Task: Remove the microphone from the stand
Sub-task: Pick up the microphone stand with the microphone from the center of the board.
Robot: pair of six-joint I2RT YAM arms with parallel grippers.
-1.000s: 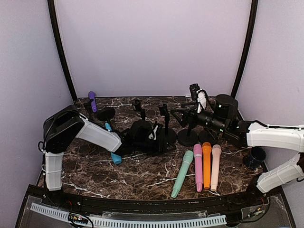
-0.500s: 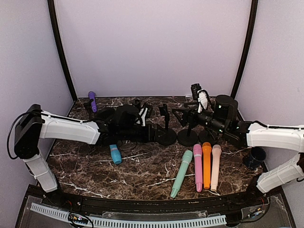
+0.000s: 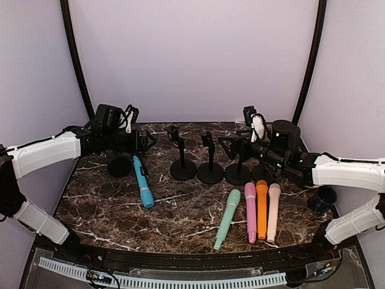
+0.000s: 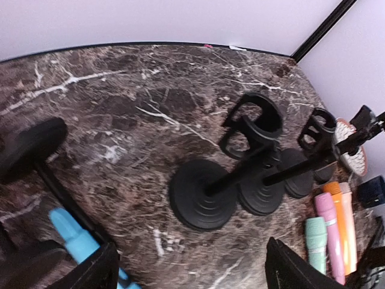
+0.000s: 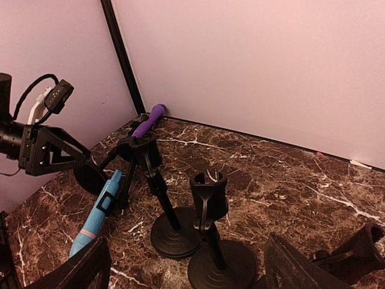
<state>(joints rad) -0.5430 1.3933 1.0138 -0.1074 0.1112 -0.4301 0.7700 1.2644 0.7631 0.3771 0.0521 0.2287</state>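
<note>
Left arm has been swung from centre out to far left. Left gripper is seen wide open and empty. Blue microphone is left slanted beside a stand base, clip contact unclear. Purple microphone is judged still mounted, back left. Right gripper is open and held by the empty stands.

A: The stands?
B: Four abreast at mid-frame on the tabletop; four microphones side by side, lower right.
A: Left?
B: A lone microphone beside a fifth stand.
</note>
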